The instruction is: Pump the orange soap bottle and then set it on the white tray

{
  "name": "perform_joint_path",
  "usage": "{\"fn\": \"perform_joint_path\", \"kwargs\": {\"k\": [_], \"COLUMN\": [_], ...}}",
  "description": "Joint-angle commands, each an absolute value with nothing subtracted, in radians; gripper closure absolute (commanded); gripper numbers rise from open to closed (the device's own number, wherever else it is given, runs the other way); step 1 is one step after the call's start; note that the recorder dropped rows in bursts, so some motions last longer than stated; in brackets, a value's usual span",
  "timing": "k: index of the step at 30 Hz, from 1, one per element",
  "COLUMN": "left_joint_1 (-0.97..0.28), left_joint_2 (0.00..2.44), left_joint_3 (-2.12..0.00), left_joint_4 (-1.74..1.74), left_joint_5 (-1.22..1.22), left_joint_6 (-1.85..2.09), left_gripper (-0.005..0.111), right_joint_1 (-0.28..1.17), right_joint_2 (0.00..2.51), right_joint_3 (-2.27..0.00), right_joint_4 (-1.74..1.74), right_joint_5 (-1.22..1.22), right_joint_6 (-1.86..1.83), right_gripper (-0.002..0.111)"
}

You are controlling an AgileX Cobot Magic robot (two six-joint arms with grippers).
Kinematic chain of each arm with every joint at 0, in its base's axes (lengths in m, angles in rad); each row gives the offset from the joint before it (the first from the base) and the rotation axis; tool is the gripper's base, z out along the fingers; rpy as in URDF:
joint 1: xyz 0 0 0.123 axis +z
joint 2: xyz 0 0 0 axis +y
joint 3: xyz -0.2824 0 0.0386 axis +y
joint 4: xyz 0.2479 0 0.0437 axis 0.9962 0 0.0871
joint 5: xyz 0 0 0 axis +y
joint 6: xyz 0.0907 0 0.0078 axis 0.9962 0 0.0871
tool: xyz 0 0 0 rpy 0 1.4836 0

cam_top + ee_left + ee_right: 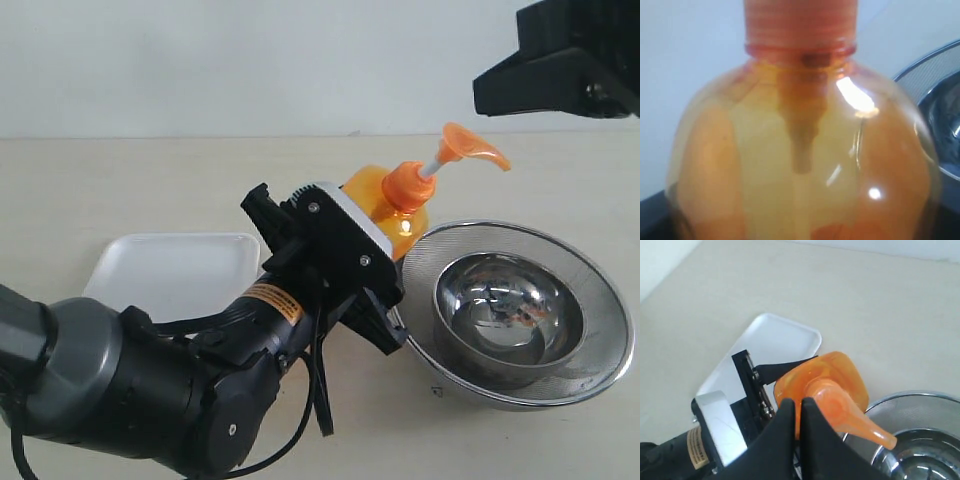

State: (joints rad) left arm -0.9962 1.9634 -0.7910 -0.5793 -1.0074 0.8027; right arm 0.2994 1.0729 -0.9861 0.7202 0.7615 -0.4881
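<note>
– Orange soap bottle [385,200], where is it?
– Left gripper [350,255] is clamped on its body. Bottle tilted, base hidden. It's between white tray [170,270] and steel bowl [510,310], not on the tray.
– Right gripper [801,407]?
– Fingers pressed together, gripping nothing, just above the pump head [470,148].

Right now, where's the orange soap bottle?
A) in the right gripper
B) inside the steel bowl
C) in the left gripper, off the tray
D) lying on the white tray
C: the left gripper is closed around the orange soap bottle, which tilts toward the steel bowls, clear of the white tray.
</note>
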Motion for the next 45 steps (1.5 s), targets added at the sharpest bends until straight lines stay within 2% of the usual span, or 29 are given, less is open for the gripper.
{"fn": "perform_joint_path", "kwargs": {"k": [1,14,18,25,32,45], "left_joint_1": [-0.998,-0.998,-0.998,-0.998,-0.998,-1.002], "left_joint_2": [1.946,1.946,1.946,1.946,1.946,1.946], "left_joint_3": [-0.803,-0.803,-0.803,-0.803,-0.803,-0.838], "left_joint_4": [-0.552,-0.559,-0.560,-0.560,-0.552,-0.478], "left_joint_5": [-1.044,-0.995,-0.995,-0.995,-0.997,-0.986], "left_joint_6": [0.834,0.891,0.879,0.876,0.868,0.812], "left_gripper": [0.102,0.102,0.102,0.102,0.102,0.102], "right_joint_1": [0.299,0.299,0.299,0.299,0.301,0.303], "right_joint_2": [1.092,1.095,1.095,1.102,1.185,1.194], "right_joint_3": [-0.990,-0.978,-0.903,-0.901,-0.901,-0.901], "right_joint_4": [0.665,0.661,0.646,0.672,0.717,0.724], "right_joint_5": [0.744,0.750,0.670,0.657,0.676,0.711], "right_joint_6": [-0.469,-0.469,-0.469,-0.481,-0.509,-0.516], "right_gripper": [0.109,0.109,0.109,0.109,0.109,0.109]}}
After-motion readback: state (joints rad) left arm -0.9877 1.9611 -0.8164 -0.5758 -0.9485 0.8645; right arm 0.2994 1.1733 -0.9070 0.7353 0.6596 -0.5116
